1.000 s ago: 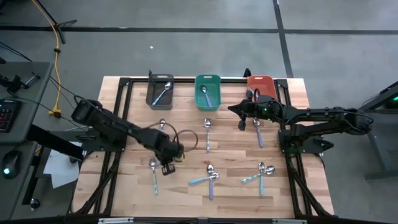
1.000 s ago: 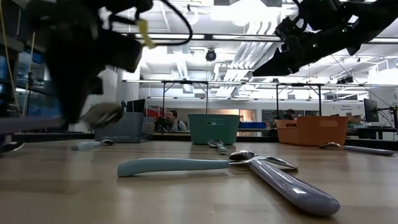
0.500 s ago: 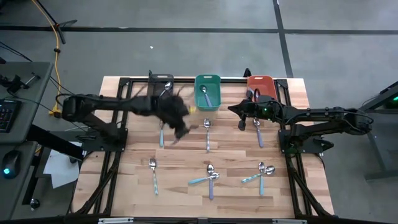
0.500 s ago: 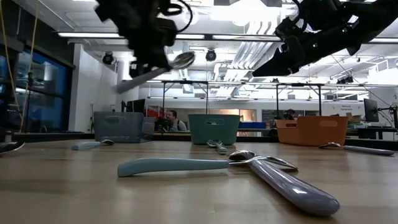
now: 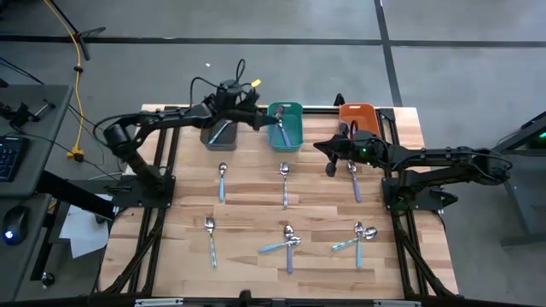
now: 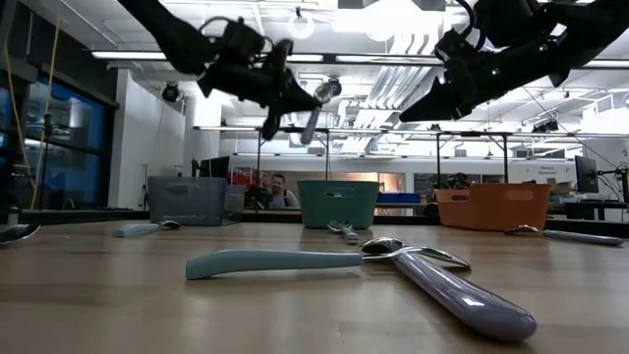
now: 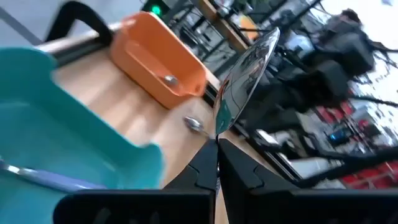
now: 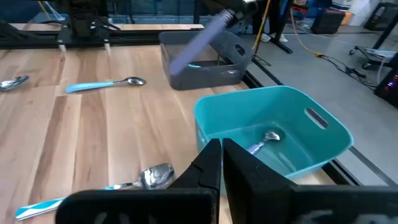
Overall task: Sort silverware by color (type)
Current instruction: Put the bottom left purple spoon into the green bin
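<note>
Left tool (image 5: 260,122) with spoon (image 6: 316,106) over teal bin (image 5: 296,141)

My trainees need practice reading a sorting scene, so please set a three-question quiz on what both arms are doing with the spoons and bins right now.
1. True or false: the jaws of the left gripper are empty.
2. The spoon in the air is: A) up by the grey bin and teal bin; B) over the table's front edge; C) off the table, over the floor.
3. Fill in: the right gripper hangs beside the ___ bin.

Key: 1 false, the jaws are clamped on a spoon. 2 A. 3 orange; the orange bin is right by it.
</note>
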